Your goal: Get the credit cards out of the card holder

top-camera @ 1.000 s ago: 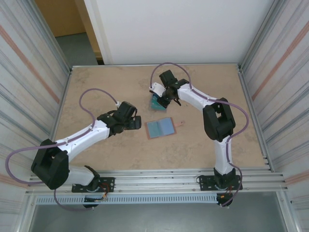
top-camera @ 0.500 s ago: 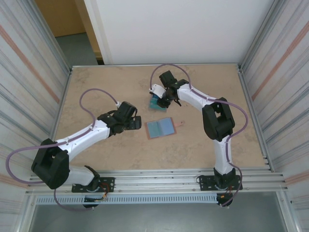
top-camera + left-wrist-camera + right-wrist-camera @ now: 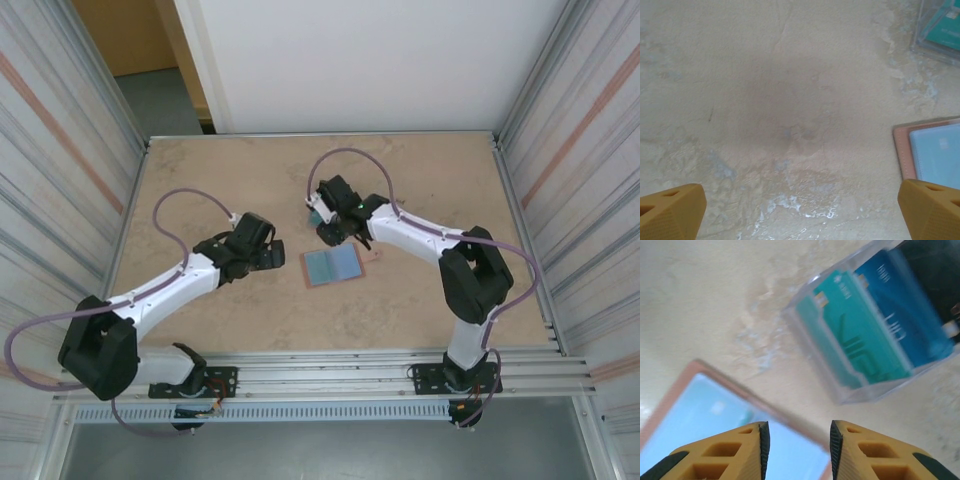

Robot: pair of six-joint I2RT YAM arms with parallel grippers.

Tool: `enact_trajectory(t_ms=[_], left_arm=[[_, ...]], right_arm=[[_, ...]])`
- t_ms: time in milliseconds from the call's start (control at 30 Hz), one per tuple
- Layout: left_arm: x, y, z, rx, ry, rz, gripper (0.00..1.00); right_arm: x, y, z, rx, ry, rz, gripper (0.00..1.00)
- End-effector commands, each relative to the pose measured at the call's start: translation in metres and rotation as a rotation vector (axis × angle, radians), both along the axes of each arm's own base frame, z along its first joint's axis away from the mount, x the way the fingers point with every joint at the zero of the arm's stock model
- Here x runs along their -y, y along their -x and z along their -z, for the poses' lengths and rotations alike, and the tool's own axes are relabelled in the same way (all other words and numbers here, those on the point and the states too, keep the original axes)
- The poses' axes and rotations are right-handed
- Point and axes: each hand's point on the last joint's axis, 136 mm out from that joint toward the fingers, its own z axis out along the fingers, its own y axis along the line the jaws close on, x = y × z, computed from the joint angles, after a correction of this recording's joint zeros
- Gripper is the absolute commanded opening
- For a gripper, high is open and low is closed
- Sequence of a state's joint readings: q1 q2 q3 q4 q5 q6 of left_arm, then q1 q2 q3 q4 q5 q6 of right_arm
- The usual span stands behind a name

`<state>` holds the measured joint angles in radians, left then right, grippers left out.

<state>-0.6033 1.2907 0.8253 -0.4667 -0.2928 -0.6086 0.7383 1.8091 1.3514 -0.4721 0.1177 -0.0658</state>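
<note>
left gripper [image 3: 800, 212] – jaws wide, empty | right gripper [image 3: 798, 447] – jaws narrow, empty, over card holder [image 3: 901, 150] edge

There is one wallet [image 3: 333, 266]; one clear box [image 3: 850, 395]; two arms [image 3: 170, 285] [image 3: 420, 232]. The cards number more than three: teal, blue and black ones in the box, light-blue ones in the wallet.

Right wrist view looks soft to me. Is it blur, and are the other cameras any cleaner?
Right wrist: the clear box and its cards are smeared, the card holder soft too; the right hand looks crisper. Left wrist: mildly soft, a faint grey shadow on the table, some glare at the bottom. Top external: evenly lit and sharp.
</note>
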Motion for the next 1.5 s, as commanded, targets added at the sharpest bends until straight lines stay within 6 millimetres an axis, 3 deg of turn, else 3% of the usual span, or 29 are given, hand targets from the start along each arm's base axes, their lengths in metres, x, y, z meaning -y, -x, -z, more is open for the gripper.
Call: enact_trajectory(t_ms=[0, 133, 400, 767, 1100, 1467], left_arm=[[-0.01, -0.003, -0.008, 0.048, 0.018, -0.058, 0.99], [-0.019, -0.001, -0.008, 0.061, 0.012, -0.089, 0.99], [-0.032, 0.008, -0.003, 0.054, 0.012, -0.119, 0.99], [-0.032, 0.011, 0.002, 0.04, 0.018, -0.123, 0.99], [-0.029, 0.009, 0.004, 0.027, 0.026, -0.117, 0.99], [-0.026, 0.009, 0.003, 0.026, 0.033, -0.109, 0.99]], right_arm=[[0.002, 0.025, 0.007, -0.077, -0.09, 0.193, 0.4], [-0.019, 0.06, 0.026, -0.176, -0.153, 0.238, 0.42], [-0.034, 0.084, 0.055, -0.26, -0.131, 0.273, 0.47], [-0.042, 0.087, 0.075, -0.302, -0.079, 0.254, 0.5], [-0.043, 0.09, 0.081, -0.329, -0.081, 0.259, 0.52], [-0.026, 0.09, 0.096, -0.324, -0.018, 0.306, 0.42]])
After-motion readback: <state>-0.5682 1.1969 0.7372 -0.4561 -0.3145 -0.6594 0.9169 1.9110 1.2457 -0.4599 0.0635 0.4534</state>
